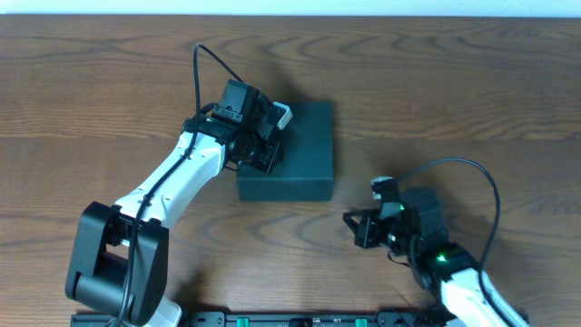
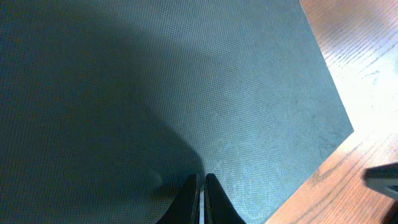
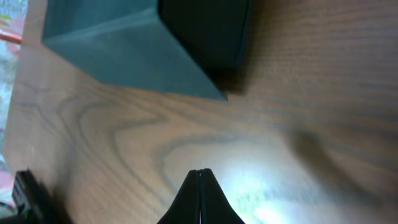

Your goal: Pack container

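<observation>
The container (image 1: 300,150) is a dark teal-green square box, lid down but not fully shut, in the middle of the wooden table. My left gripper (image 1: 272,145) is over its left part, fingers shut, tips on or just above the lid. In the left wrist view the lid (image 2: 186,87) fills the frame and the shut fingertips (image 2: 201,180) sit against it. My right gripper (image 1: 349,227) is shut and empty over bare table, to the front right of the box. The right wrist view shows its shut fingertips (image 3: 200,173) and the box (image 3: 137,50) farther off.
Wooden table (image 1: 472,100) all round the box. A black rail (image 1: 300,318) runs along the front edge. Cables loop above both arms. No snack packets show.
</observation>
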Controlling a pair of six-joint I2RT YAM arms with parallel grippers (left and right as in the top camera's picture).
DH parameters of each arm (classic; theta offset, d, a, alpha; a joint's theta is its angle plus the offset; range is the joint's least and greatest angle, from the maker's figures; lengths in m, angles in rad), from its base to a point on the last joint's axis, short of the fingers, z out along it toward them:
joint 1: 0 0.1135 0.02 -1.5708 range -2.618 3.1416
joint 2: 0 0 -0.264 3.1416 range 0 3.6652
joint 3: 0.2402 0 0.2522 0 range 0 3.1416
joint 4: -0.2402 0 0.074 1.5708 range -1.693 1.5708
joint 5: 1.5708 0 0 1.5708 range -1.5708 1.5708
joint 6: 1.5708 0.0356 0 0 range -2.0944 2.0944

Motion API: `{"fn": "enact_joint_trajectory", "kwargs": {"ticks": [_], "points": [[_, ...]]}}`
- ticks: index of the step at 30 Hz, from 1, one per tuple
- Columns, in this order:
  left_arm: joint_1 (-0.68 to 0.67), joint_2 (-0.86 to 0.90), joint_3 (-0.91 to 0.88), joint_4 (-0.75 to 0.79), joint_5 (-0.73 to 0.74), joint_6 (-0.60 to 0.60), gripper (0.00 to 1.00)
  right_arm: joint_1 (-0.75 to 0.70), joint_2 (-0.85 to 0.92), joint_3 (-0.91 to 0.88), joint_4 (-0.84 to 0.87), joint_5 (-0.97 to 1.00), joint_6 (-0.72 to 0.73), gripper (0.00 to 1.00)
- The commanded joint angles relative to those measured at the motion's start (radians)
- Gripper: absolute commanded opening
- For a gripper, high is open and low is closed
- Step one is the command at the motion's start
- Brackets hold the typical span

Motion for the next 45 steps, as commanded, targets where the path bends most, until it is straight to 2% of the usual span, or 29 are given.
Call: {"fn": "enact_joint_trajectory", "kwargs": {"ticks": [1,8,12,19,21,26,29,32,36,38,40,43,45], "points": [[-0.003,0.03,0.004,-0.007,-0.011,-0.012,0.06,0.055,0.09,-0.007,0.099,0.074,0.09,0.02],[-0.004,0.03,0.004,-0.013,-0.006,-0.027,0.06,0.186,0.318,-0.007,0.413,0.265,0.224,0.01],[-0.004,0.03,0.004,-0.027,-0.006,-0.027,0.06,0.214,0.431,-0.006,0.575,0.36,0.26,0.02],[-0.004,0.03,0.004,-0.047,-0.006,-0.027,0.06,0.213,0.52,0.013,0.712,0.428,0.27,0.02],[-0.004,0.03,0.004,-0.05,-0.006,-0.027,0.06,0.213,0.518,0.017,0.718,0.414,0.27,0.01],[0.001,0.016,0.034,-0.119,-0.003,-0.035,0.06,0.192,0.464,0.017,0.689,0.096,0.251,0.02],[0.01,-0.034,0.087,-0.228,-0.003,-0.042,0.06,0.165,0.368,0.017,0.584,0.013,0.251,0.01],[0.016,-0.148,0.124,-0.314,-0.011,-0.042,0.06,0.143,0.207,0.031,0.391,0.013,0.22,0.01],[0.016,-0.352,0.124,-0.415,-0.096,-0.042,0.06,0.132,-0.042,0.145,-0.053,0.084,0.121,0.01],[0.016,-0.457,0.121,-0.478,-0.109,-0.042,0.06,0.133,-0.158,0.237,-0.309,0.146,0.051,0.02],[0.016,-0.55,0.102,-0.512,-0.108,-0.042,0.06,0.133,-0.248,0.308,-0.492,0.189,0.006,0.02],[0.016,-0.722,0.021,-0.517,-0.108,-0.075,0.06,0.14,-0.384,0.373,-0.682,0.262,-0.015,0.02],[0.016,-0.828,-0.047,-0.514,-0.109,-0.1,0.06,0.149,-0.471,0.379,-0.749,0.292,-0.01,0.02]]}}
